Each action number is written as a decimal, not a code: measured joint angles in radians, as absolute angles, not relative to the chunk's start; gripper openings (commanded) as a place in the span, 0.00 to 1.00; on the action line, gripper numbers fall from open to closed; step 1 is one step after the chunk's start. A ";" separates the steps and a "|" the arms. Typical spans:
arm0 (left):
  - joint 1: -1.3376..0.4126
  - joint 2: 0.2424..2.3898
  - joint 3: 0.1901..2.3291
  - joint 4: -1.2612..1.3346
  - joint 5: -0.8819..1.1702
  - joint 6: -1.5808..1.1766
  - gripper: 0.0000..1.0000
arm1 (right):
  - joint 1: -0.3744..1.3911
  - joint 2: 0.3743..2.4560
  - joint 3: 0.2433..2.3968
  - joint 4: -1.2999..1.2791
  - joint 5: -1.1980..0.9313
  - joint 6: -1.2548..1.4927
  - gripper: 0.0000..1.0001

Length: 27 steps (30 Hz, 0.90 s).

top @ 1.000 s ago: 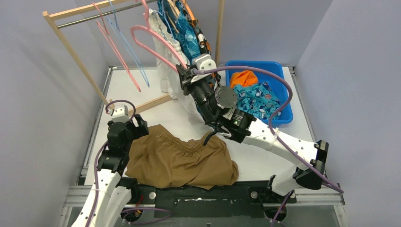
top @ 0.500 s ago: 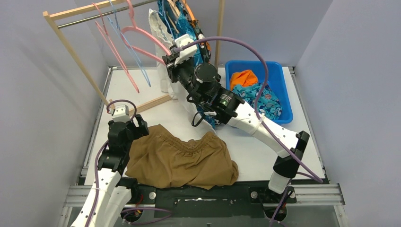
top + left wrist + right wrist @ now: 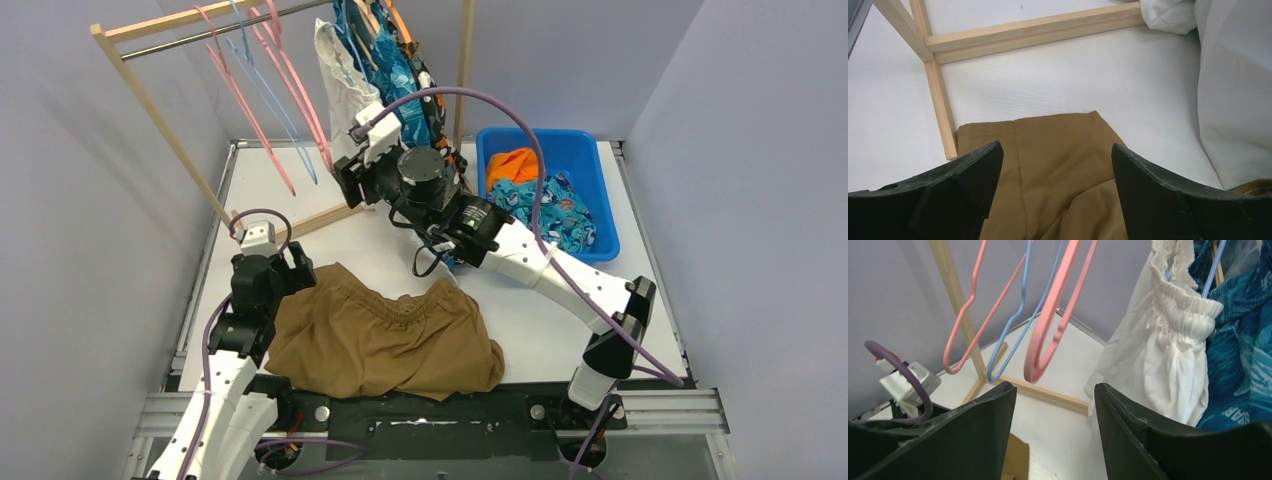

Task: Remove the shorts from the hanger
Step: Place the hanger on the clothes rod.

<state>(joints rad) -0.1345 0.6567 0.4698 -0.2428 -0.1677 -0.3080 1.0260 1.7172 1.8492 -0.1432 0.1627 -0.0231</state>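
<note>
Brown shorts (image 3: pixel 385 335) lie crumpled on the table's near side, off any hanger. My left gripper (image 3: pixel 270 265) hovers open over their left edge (image 3: pixel 1053 170), nothing between its fingers. White shorts (image 3: pixel 340 70) hang on the rack from a blue hanger, with blue patterned shorts (image 3: pixel 395 60) behind them. My right gripper (image 3: pixel 343 188) is open and empty just in front of the white shorts (image 3: pixel 1168 340), below a bare pink hanger (image 3: pixel 1055 315). Orange shorts (image 3: pixel 517 163) and teal shark-print shorts (image 3: pixel 555 215) lie in the bin.
The wooden rack (image 3: pixel 160 120) stands at the back left; its base bar (image 3: pixel 1033 32) lies on the table ahead of my left gripper. Empty pink and blue hangers (image 3: pixel 265 90) dangle from its rod. A blue bin (image 3: pixel 600 190) sits at the back right.
My right gripper has opened and let go of the pink hanger, which swung back up to hang by the others. The right arm moved left and down. The left arm stayed put.
</note>
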 measured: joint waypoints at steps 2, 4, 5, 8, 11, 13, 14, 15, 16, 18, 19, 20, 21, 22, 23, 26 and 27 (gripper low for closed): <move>-0.134 0.657 0.470 -0.243 -0.168 -0.309 0.80 | 1.020 1.684 1.807 -0.149 0.134 -0.012 0.64; -0.134 0.657 0.470 -0.243 -0.167 -0.310 0.80 | 1.016 1.634 1.747 -0.150 0.110 -0.004 0.68; -0.134 0.657 0.470 -0.242 -0.167 -0.310 0.80 | 1.015 1.599 1.704 -0.149 0.095 0.001 0.70; -0.134 0.657 0.470 -0.243 -0.164 -0.310 0.80 | 1.013 1.478 1.545 -0.126 0.062 0.014 0.74; -0.135 0.657 0.470 -0.243 -0.163 -0.310 0.80 | 1.014 1.344 1.326 -0.064 0.027 0.016 0.78; -0.135 0.657 0.470 -0.243 -0.162 -0.310 0.80 | 1.014 1.263 1.170 -0.022 -0.013 0.013 0.80; -0.135 0.657 0.470 -0.243 -0.162 -0.310 0.80 | 1.014 1.230 1.092 0.000 -0.037 0.011 0.80; -0.135 0.657 0.470 -0.243 -0.162 -0.310 0.80 | 1.015 1.208 1.036 0.013 -0.057 0.010 0.81; -0.135 0.657 0.470 -0.243 -0.161 -0.310 0.80 | 1.015 1.185 0.967 0.031 -0.084 0.008 0.81; -0.135 0.657 0.470 -0.243 -0.161 -0.310 0.80 | 1.017 1.163 0.860 0.049 -0.142 0.005 0.81; -0.135 0.657 0.470 -0.243 -0.161 -0.310 0.80 | 1.019 1.161 0.813 0.056 -0.179 0.002 0.81; -0.135 0.657 0.470 -0.243 -0.161 -0.310 0.80 | 1.022 1.163 0.787 0.052 -0.204 -0.001 0.82; -0.135 0.657 0.470 -0.243 -0.161 -0.310 0.80 | 1.023 1.171 0.764 0.051 -0.233 -0.005 0.82; -0.135 0.657 0.470 -0.243 -0.161 -0.310 0.80 | 1.025 1.182 0.750 0.049 -0.254 -0.007 0.82; -0.135 0.657 0.470 -0.243 -0.161 -0.310 0.80 | 1.029 1.197 0.745 0.044 -0.271 -0.007 0.82; -0.135 0.657 0.470 -0.243 -0.161 -0.310 0.80 | 1.031 1.252 0.745 0.043 -0.303 -0.003 0.88; -0.135 0.658 0.470 -0.243 -0.161 -0.310 0.80 | 1.031 1.267 0.745 0.042 -0.305 -0.002 0.92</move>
